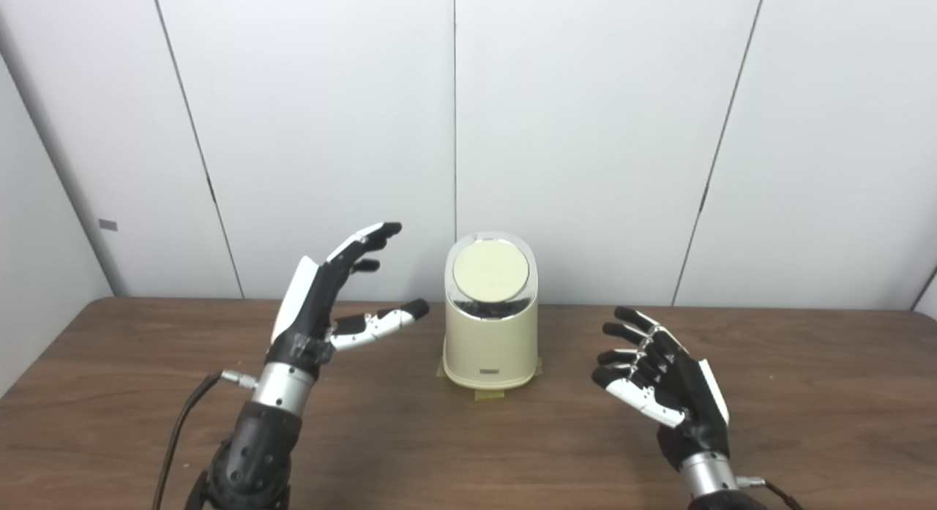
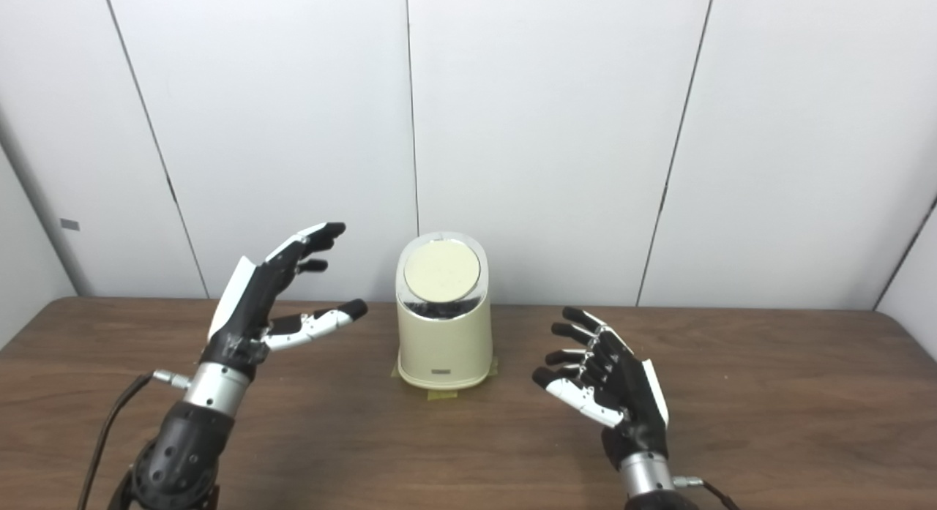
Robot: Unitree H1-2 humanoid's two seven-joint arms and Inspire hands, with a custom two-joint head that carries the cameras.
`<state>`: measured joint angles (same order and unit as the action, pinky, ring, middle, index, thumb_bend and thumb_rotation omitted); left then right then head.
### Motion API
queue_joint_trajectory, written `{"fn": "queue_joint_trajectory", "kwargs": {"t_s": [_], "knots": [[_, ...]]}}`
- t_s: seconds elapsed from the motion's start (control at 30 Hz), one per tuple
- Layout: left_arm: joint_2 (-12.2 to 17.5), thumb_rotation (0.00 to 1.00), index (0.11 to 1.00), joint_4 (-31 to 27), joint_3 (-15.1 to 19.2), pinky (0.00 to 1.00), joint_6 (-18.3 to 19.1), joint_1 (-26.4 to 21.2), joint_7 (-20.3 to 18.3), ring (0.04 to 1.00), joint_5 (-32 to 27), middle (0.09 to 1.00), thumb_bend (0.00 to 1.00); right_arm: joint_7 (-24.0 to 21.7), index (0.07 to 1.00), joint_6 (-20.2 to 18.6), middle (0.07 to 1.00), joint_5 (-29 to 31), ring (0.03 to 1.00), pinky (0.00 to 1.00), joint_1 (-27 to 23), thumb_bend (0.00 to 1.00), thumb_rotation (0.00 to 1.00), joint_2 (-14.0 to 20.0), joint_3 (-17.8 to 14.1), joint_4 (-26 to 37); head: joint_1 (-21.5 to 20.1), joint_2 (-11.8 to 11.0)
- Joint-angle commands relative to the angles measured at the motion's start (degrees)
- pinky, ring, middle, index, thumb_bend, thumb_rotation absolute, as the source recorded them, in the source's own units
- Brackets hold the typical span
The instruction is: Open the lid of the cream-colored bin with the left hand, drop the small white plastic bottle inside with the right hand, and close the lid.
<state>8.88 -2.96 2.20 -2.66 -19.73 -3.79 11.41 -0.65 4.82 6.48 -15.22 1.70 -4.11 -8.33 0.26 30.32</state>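
The cream-colored bin [image 1: 489, 345] stands upright at the middle of the brown table, taped down at its base. Its round lid [image 1: 490, 270] slants toward me, with a dark band showing just under its lower edge. I cannot tell whether the lid is fully shut. My left hand [image 1: 329, 305] is open and empty. It is raised left of the bin with its fingers pointing toward the lid, not touching it. My right hand [image 1: 659, 382] is partly open and empty, lower and to the right of the bin, fingers spread. No small white bottle shows in either view.
The wooden table [image 1: 146, 400] runs back to a white panelled wall [image 1: 585, 129] close behind the bin. A black cable [image 1: 183, 415] trails from my left wrist. Strips of tape [image 1: 492, 394] stick out from under the bin's base.
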Motion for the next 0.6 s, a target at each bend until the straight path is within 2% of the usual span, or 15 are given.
{"fn": "queue_joint_trajectory", "kwargs": {"t_s": [0.0, 0.07, 0.2, 0.37, 0.57], "knots": [[-0.2, 0.29, 0.836, -2.5, 1.4, 0.64, 0.9, 0.0, 1.3, 0.752, -2.3, 0.800, 0.75, 0.0, 0.740, 2.8, 0.713, -0.3, 0.564, 0.43, -2.3, 0.73, 0.23, 0.8, -0.5, 1.1, 0.1, 0.1], [-1.1, 0.29, 0.831, -3.2, 2.5, 0.61, 1.7, 2.6, 1.4, 0.716, -4.7, 0.774, 0.73, 0.4, 0.747, 3.6, 0.733, -1.4, 0.583, 0.45, -2.2, 0.73, 0.25, 1.3, -0.5, 0.9, 0.2, 0.0], [-2.6, 0.30, 0.815, -3.3, 4.0, 0.51, 2.4, 6.4, 2.1, 0.659, -8.3, 0.736, 0.72, 0.5, 0.753, 4.6, 0.751, -1.0, 0.598, 0.46, -2.3, 0.72, 0.23, 1.6, -0.9, 0.2, 0.2, 0.0], [-3.4, 0.24, 0.776, -2.7, 4.3, 0.53, 2.5, 8.7, 0.6, 0.669, -13.7, 0.731, 0.70, 0.3, 0.750, 5.2, 0.753, -0.8, 0.604, 0.47, -1.6, 0.72, 0.22, 1.9, -1.1, 1.2, -0.3, 0.2], [-3.1, 0.20, 0.760, -1.4, 3.2, 0.53, 1.6, 9.8, 0.7, 0.673, -13.2, 0.723, 0.68, -0.1, 0.730, 6.3, 0.746, -0.7, 0.605, 0.48, -0.8, 0.75, 0.25, 2.6, -1.3, 1.0, -0.1, 0.5]]}}
